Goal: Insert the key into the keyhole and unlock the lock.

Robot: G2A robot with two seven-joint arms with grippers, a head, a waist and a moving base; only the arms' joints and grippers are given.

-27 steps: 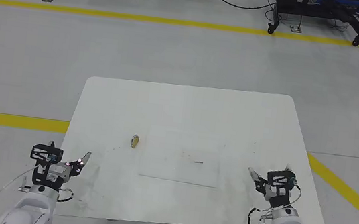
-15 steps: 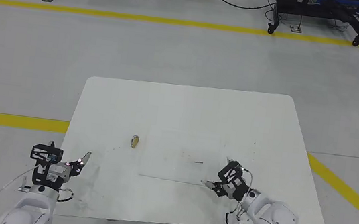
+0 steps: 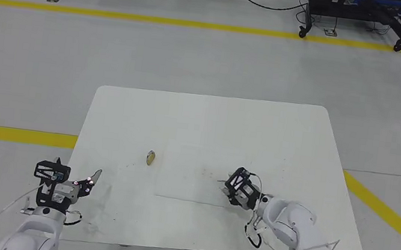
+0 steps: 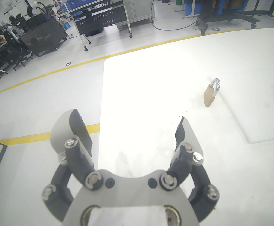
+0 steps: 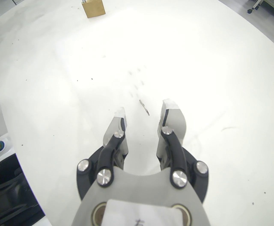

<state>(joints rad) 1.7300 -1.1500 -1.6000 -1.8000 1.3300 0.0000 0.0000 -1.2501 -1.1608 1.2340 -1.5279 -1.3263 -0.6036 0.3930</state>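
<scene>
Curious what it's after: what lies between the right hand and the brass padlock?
A small thin metal key, at the right hand's fingertips; beyond, bare white table up to the brass padlock, in the right wrist view.

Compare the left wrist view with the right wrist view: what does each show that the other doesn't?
Left wrist view: the left gripper, jaws open, over the table edge, with the yellow floor line beside it. Right wrist view: the right gripper, jaws open, with the key on the table, seen between their tips. Both: the lock and the white table.
</scene>
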